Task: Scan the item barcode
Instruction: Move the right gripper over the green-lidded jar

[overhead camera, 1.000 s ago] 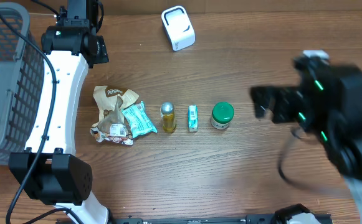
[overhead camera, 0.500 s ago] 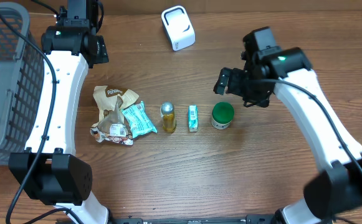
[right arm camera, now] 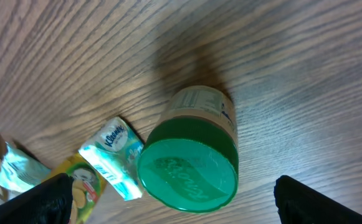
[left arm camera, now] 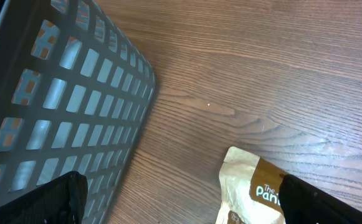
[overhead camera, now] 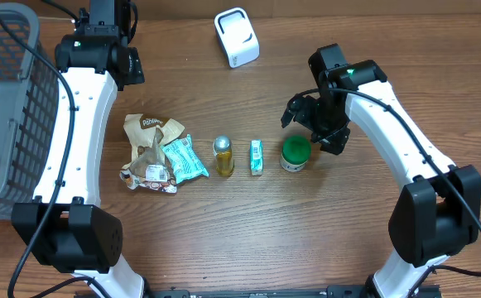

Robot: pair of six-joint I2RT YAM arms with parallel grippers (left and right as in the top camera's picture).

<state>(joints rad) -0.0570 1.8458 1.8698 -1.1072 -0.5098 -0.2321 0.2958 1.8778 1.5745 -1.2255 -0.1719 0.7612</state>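
The right tool [overhead camera: 315,126] is hanging with its fingers spread wide, just beyond the jar [overhead camera: 295,152] and slightly to its right; whether it is touching the jar cannot be told. The green-lidded jar is standing at the right end of a row on the desk [overhead camera: 248,232]. Next to it a small pack [overhead camera: 257,156] is lying, then a yellow bottle [overhead camera: 223,156], a teal packet [overhead camera: 182,159] and a crumpled brown bag [overhead camera: 147,149], the last two touching. A white scanner [overhead camera: 237,37] is sitting near the far edge. A grey basket [overhead camera: 4,108] is standing at the left, with the left arm [overhead camera: 79,124] reaching along beside it.
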